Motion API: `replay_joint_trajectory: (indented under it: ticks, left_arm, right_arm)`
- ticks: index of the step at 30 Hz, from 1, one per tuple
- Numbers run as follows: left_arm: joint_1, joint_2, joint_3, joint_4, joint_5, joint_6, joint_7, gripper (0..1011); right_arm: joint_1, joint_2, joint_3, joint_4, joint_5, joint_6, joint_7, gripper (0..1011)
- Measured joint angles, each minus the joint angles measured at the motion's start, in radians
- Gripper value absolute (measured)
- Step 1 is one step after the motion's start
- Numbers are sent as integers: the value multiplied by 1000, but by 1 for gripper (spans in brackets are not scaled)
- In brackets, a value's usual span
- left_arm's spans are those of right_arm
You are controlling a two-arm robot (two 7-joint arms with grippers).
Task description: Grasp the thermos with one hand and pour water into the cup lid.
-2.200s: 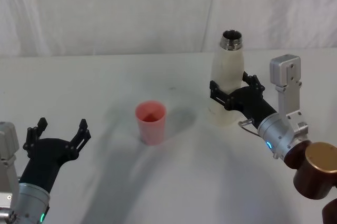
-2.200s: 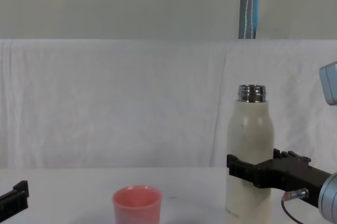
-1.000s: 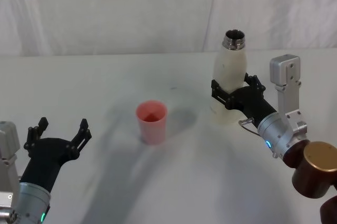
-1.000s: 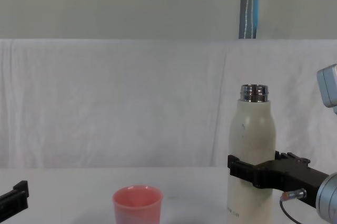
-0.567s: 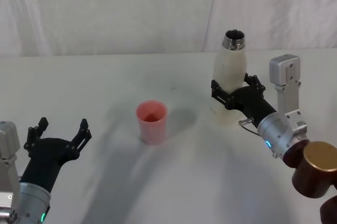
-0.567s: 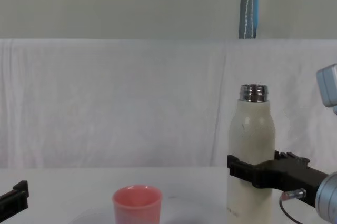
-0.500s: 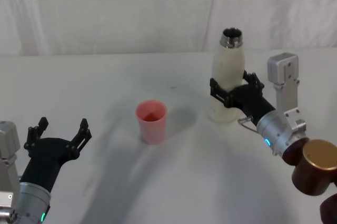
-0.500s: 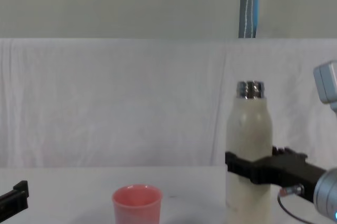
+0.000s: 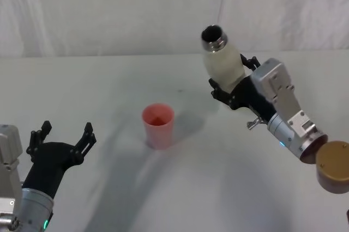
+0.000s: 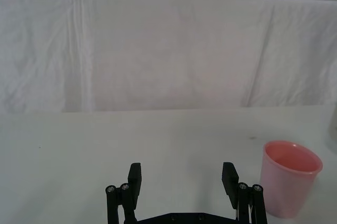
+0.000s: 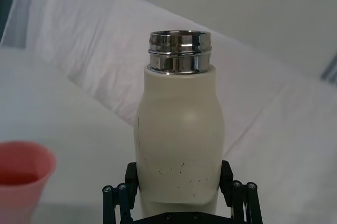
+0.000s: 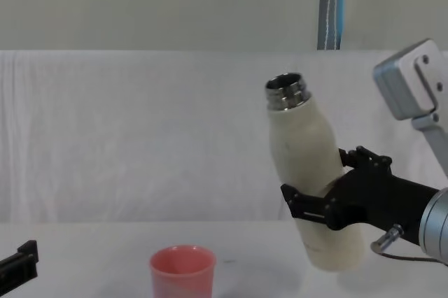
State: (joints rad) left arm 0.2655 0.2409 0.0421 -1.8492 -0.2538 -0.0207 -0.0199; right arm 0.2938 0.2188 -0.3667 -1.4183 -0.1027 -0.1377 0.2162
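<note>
While the black two-fingered right gripper [image 12: 318, 208] clamps the tall cream-white matte thermos [image 12: 309, 182] off the white table [image 9: 191, 177], tilted toward the small pink translucent cup lid [image 9: 158, 126], the left gripper [image 9: 61, 141] rests open near the table's front-left

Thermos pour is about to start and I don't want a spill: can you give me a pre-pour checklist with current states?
1. Right pincer shut around the thermos body: ok.
2. Thermos lifted off the table and tilted toward the cup lid: ok.
3. Thermos neck open, no cap: ok.
4. Neck above the cup lid: not ok, it is off to the cup lid's right.
5. Cup lid upright: ok.
6. Left pincer clear of the cup lid: ok.
</note>
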Motion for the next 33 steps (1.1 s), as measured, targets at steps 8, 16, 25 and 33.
replay_joint_trajectory:
  ticks: [8,16,25,33]
  left_arm:
    - [0,0,0,0,0,0,0,1001]
    - [0,0,0,0,0,0,0,1001]
    - [0,0,0,0,0,0,0,1001]
    - [0,0,0,0,0,0,0,1001]
  right_arm:
    - [13,59,-55,-20,-196,-44,-29,948]
    - [40,85,-100,-2,-338,-70,-64,948]
    - [77,89,-145,43,-432,-86,-80,948]
    - [104,89,-179,89,-484,-89,-86,948]
